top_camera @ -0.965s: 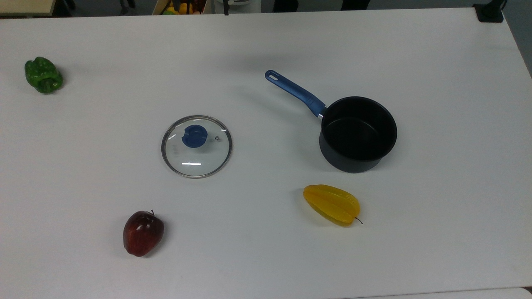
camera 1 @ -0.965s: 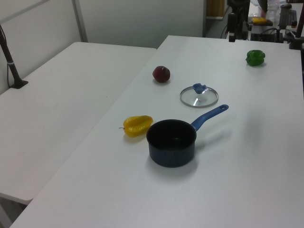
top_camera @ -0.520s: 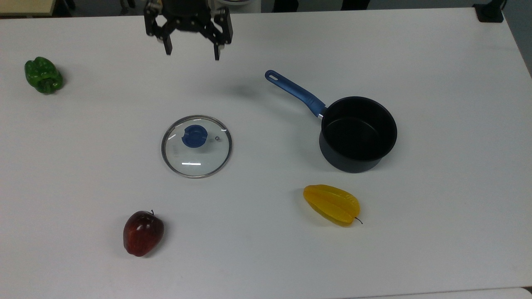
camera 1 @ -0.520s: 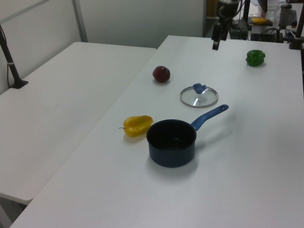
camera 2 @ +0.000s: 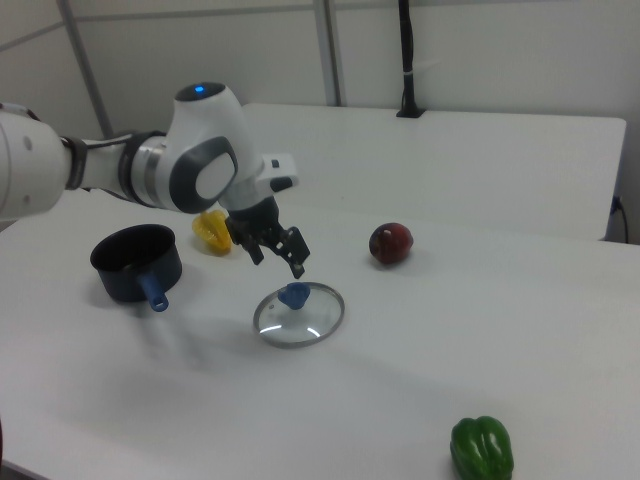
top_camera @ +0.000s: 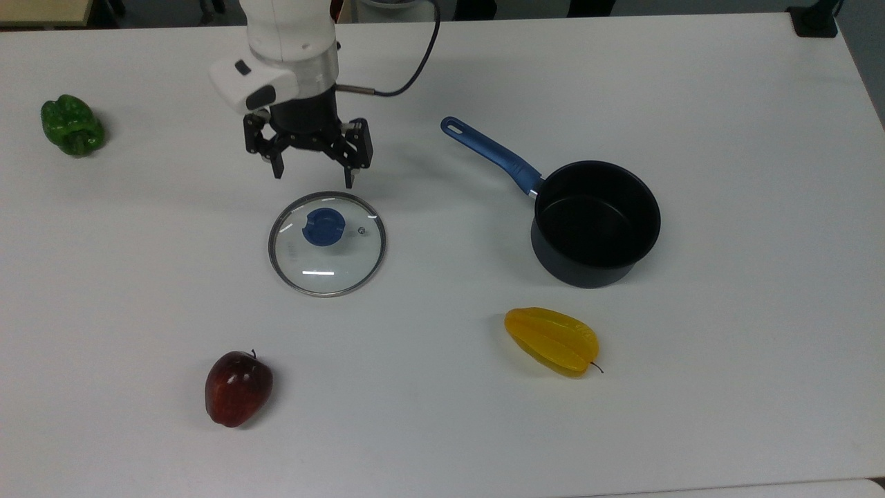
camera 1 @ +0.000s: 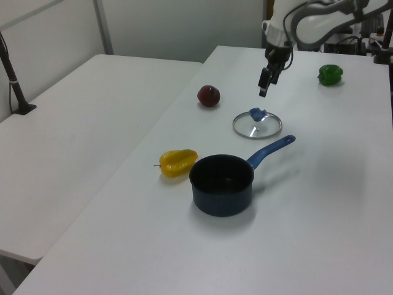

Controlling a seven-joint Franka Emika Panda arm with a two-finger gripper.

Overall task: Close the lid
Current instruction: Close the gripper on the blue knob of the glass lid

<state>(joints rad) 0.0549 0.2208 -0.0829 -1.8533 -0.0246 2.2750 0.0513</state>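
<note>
- We see the arm (top_camera: 287,41) reach in from the top view's upper edge, wrist bent so the gripper (top_camera: 313,176) points down at the table (top_camera: 726,104).
- The fingers (top_camera: 278,168) are spread wide and hold nothing; they hang in the air, clear of everything.
- In the right view the gripper (camera 2: 275,256) sits just above the lid (camera 2: 298,315), tilted slightly toward it.
- We can read no writing or label on the arm or the objects.
- The lid (top_camera: 327,243) lies flat on the table just below the fingertips in the top view, knob (top_camera: 323,226) up, apart from them.
- Being round, it has no long axis; its small vent (top_camera: 361,230) lies to the top view's right of the knob.
- The pan (top_camera: 596,221) stands open, well off to the top view's right of the fingers, its handle (top_camera: 491,153) pointing up-left toward them.
- A starfruit (top_camera: 552,340) lies beyond the pan, an apple (top_camera: 238,387) past the lid, and a pepper (top_camera: 72,125) far to the top view's left of the fingers.
</note>
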